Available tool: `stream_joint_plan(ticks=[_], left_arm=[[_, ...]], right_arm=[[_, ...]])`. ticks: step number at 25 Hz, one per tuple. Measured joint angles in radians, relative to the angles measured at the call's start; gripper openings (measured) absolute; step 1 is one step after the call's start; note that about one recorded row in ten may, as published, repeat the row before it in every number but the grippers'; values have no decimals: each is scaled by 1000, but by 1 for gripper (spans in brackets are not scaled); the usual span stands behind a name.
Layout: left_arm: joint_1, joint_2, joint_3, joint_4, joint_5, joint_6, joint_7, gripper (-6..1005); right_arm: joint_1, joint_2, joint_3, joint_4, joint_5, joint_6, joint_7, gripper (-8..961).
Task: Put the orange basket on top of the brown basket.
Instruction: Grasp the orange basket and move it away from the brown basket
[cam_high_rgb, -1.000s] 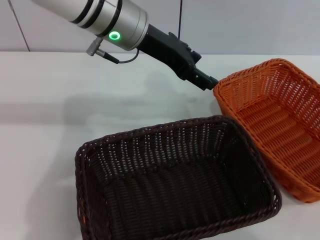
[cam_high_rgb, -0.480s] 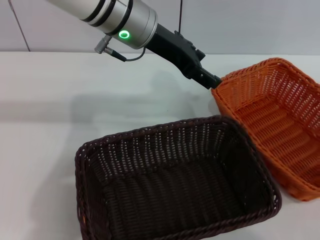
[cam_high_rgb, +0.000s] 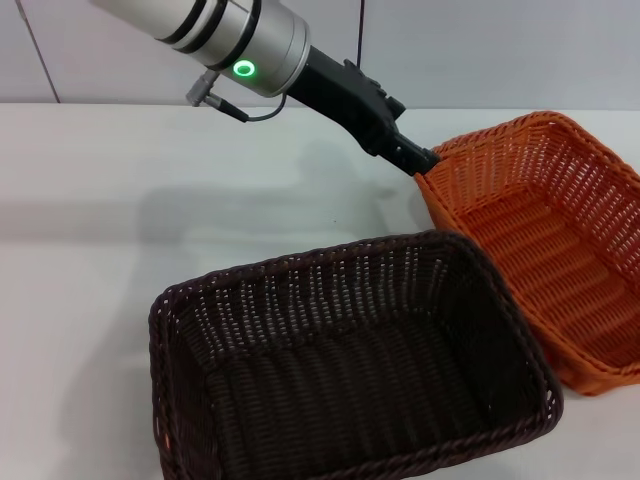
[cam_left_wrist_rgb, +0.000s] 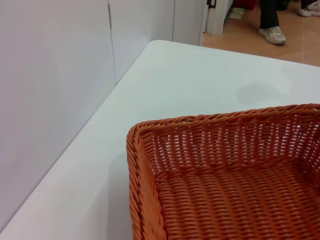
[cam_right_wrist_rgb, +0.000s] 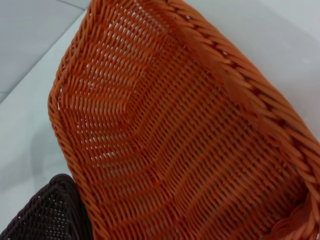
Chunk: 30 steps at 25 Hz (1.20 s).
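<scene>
The orange basket (cam_high_rgb: 545, 235) is at the right of the white table, tilted, with its near long side close against the right end of the brown basket (cam_high_rgb: 350, 370). My left gripper (cam_high_rgb: 425, 163) reaches in from the upper left and is shut on the braided rim at the orange basket's left corner. The left wrist view shows that corner and the inside of the orange basket (cam_left_wrist_rgb: 225, 190). The right wrist view looks close into the orange basket (cam_right_wrist_rgb: 165, 130), with a corner of the brown basket (cam_right_wrist_rgb: 45, 215) beside it. My right gripper is out of view.
The white table (cam_high_rgb: 100, 200) stretches to the left and behind the baskets, up to a pale wall. In the left wrist view the table's far corner (cam_left_wrist_rgb: 165, 47) meets a wooden floor where a person's legs (cam_left_wrist_rgb: 270, 20) stand.
The left gripper has barely moved, and the orange basket's left corner has moved a little left. The whole orange basket has shifted that way and tilted more. The brown basket has not moved.
</scene>
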Motion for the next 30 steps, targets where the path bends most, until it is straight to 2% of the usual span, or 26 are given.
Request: stream_joint_plan(ticks=[13, 25, 30], left_arm=[[18, 0, -4, -3, 0, 13, 2, 861], [19, -2, 1, -2, 0, 15, 3, 861], [14, -3, 0, -2, 0, 23, 4, 862]], right_arm=[[2, 1, -26, 5, 1, 5, -1, 828], [-12, 3, -22, 5, 2, 38, -43, 766], [-22, 3, -26, 1, 3, 64, -50, 673]])
